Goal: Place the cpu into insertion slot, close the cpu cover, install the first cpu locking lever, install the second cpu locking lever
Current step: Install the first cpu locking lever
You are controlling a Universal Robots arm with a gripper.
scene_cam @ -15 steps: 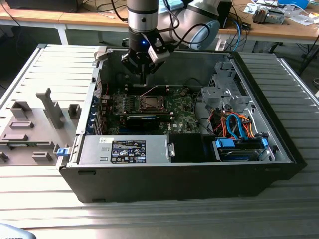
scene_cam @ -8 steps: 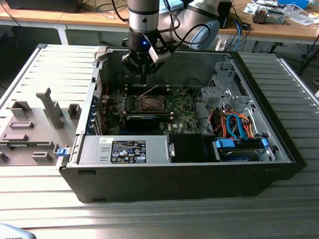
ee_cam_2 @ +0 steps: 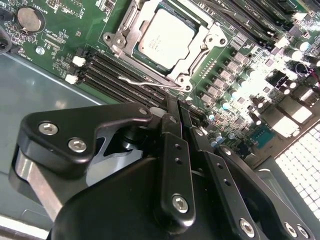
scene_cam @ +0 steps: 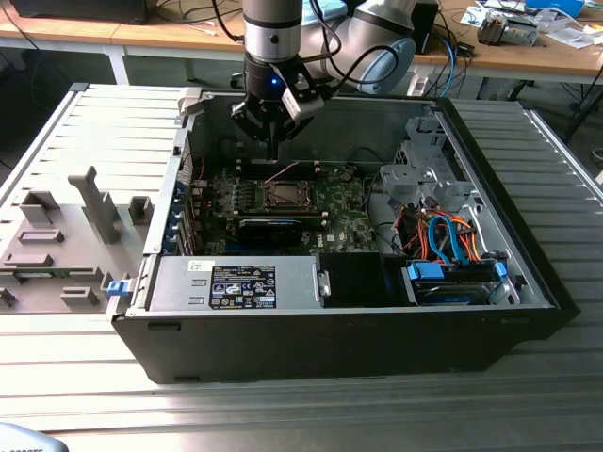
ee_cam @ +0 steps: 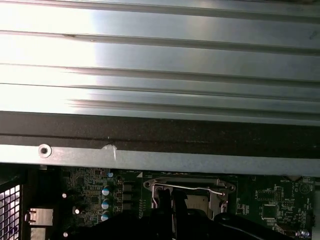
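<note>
Overhead, the arm (scene_cam: pixel 273 38) comes straight down into the open computer case (scene_cam: pixel 330 330), its wrist vertical and the pincer (scene_cam: pixel 273 149) pointing at the green motherboard (scene_cam: pixel 330 212). In the exterior view the pincer hangs just above the far edge of the board, slightly behind the insertion slot (scene_cam: pixel 283 195), not touching anything that can be seen. In the second wrist view its black fingers (ee_cam_2: pixel 175 145) run side by side with almost no gap, so it looks drawn in narrow, with something thin most likely held between them.

The cpu (ee_cam_2: pixel 167 40) already sits in the insertion slot, its silvery top showing through the square window of the cpu cover (ee_cam_2: pixel 212 40), which lies flat over it. A thin wire lever (ee_cam_2: pixel 150 82) stretches along the side of the socket nearest the fingers; whether it is latched I cannot tell. In the first wrist view the same socket (ee_cam: pixel 187 192) lies just past the fingertips, with a lever wire across it and the case wall (ee_cam: pixel 160 157) beyond.

The case rests on a ribbed metal surface (scene_cam: pixel 528 395). On the exterior view's left, grey fixtures (scene_cam: pixel 66 235) stand on that surface, well apart from the arm.
</note>
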